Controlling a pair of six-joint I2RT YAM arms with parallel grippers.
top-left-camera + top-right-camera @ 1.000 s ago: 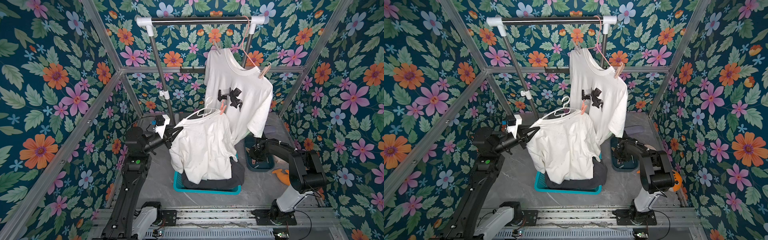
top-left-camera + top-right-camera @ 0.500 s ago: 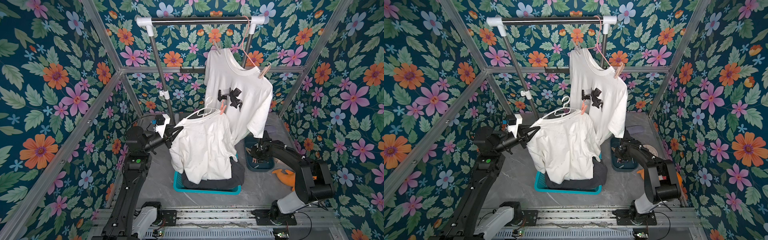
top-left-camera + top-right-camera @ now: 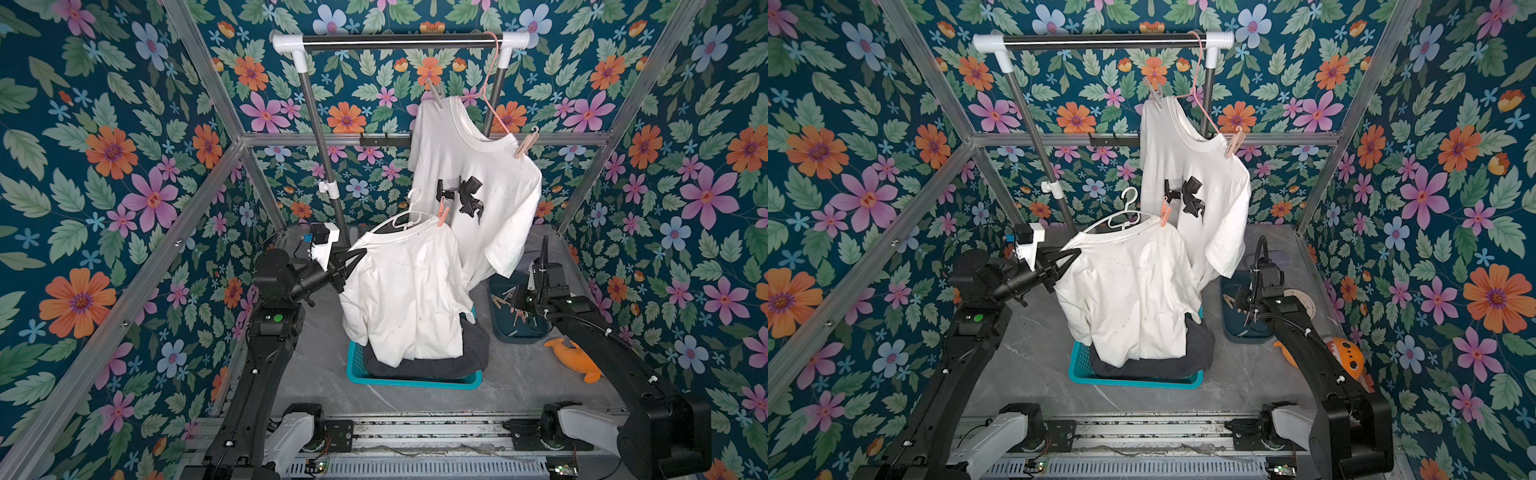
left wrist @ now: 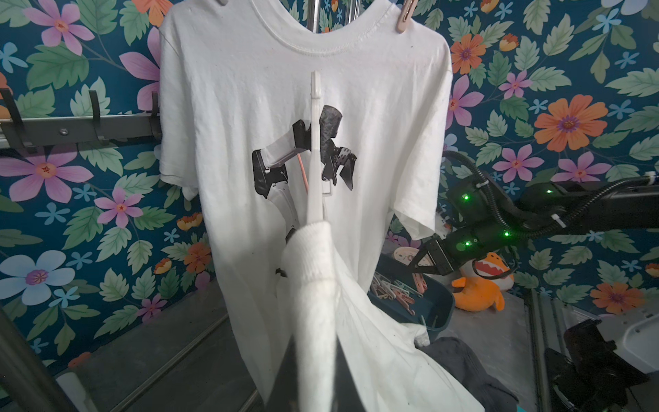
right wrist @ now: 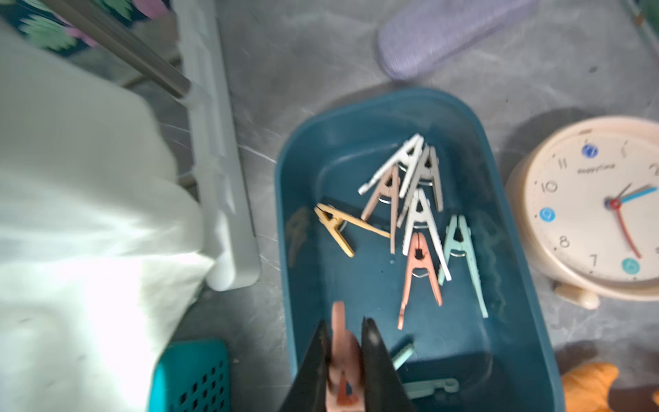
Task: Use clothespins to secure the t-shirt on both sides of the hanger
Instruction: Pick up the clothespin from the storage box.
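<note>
The right wrist view is blurred in parts. The pink clothespin [image 5: 338, 342] pinched in the right gripper [image 5: 345, 321] runs off the picture's edge, as do the clock [image 5: 588, 210] and the orange toy [image 5: 588, 385]. In both top views the left gripper [image 3: 356, 258] closes on the t-shirt [image 3: 407, 291] at its shoulder, and its near fingertip shows in front of the cloth. The t-shirt covers most of the hanger [image 3: 424, 213] and of the dark clothes [image 3: 469, 353] in the basket [image 3: 415, 380]. The loose clothespins [image 3: 500, 300] are large enough to count in the right wrist view.
</note>
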